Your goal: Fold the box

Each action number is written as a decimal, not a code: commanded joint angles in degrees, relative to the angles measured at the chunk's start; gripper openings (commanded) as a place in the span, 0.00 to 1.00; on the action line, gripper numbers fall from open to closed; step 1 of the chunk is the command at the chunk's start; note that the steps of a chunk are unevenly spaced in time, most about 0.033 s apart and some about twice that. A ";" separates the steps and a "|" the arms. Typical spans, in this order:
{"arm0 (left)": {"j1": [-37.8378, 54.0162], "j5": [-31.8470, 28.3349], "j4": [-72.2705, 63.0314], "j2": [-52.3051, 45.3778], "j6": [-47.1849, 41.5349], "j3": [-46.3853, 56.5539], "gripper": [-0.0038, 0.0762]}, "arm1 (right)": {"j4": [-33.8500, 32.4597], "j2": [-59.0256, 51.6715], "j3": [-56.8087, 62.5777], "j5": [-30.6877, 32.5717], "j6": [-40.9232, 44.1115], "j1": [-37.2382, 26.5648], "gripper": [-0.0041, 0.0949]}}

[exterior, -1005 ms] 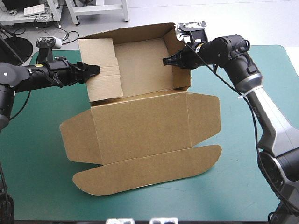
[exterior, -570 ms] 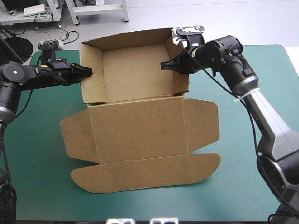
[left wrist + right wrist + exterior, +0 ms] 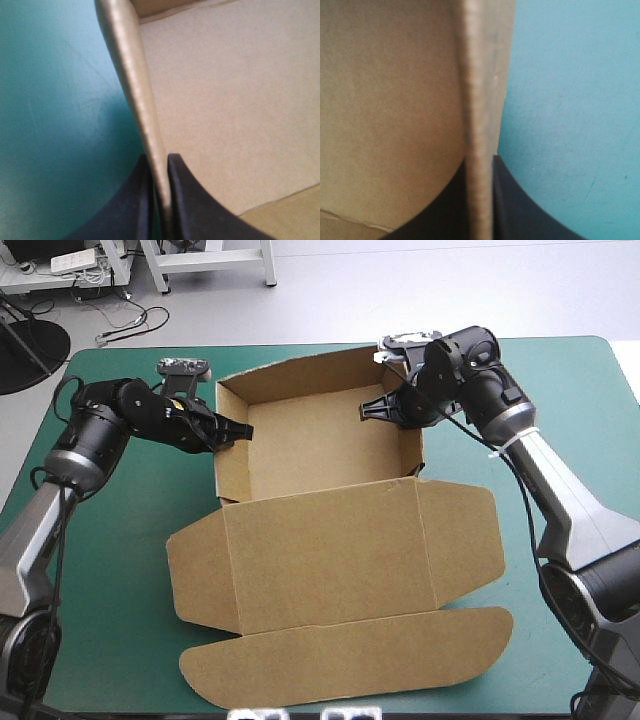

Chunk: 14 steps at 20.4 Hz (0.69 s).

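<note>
The box (image 3: pixel 330 550) is held above the teal-green counter (image 3: pixel 120 570), its open tray part toward the far middle and the rest reaching almost to the near edge. Four walls stand raised around the tray floor. The lid lies flat on the near side, with a side flap at each end and a long rounded flap along its near edge.

The left end effector (image 3: pixel 240 431) is clamped on the top edge of the tray's left wall, near the middle. In its wrist view the black fingers (image 3: pixel 132 200) are nearly together, with the wall's edge running up between them. The tray floor lies on one side and the bare counter on the other.

The right end effector (image 3: pixel 372 412) is likewise clamped on the top edge of the right wall, the board pinched between its nearly closed fingers.
</note>
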 commanded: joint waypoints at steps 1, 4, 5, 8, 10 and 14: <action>-1.55 1.24 -5.16 1.60 -0.35 -1.83 0.04 | 7.06 -0.96 1.28 -0.37 -0.54 0.71 0.03; -1.94 1.00 -5.16 5.88 -2.03 -1.83 0.04 | 7.06 1.87 5.15 -1.13 -0.54 0.71 0.02; -1.94 1.00 -5.16 7.06 -2.10 -1.83 0.04 | 7.06 2.90 6.18 -1.94 -0.54 0.71 0.02; -1.94 1.11 -4.50 9.29 -2.10 -1.83 0.04 | 7.06 6.42 6.56 -2.45 -0.87 0.71 0.02; -1.94 1.11 -4.33 10.08 -2.10 -1.83 0.04 | 7.06 8.17 6.56 -2.98 -1.33 0.71 0.02; -1.94 1.48 -3.87 10.23 -2.10 -1.87 0.06 | 5.50 9.02 6.23 -2.34 -5.55 0.71 0.05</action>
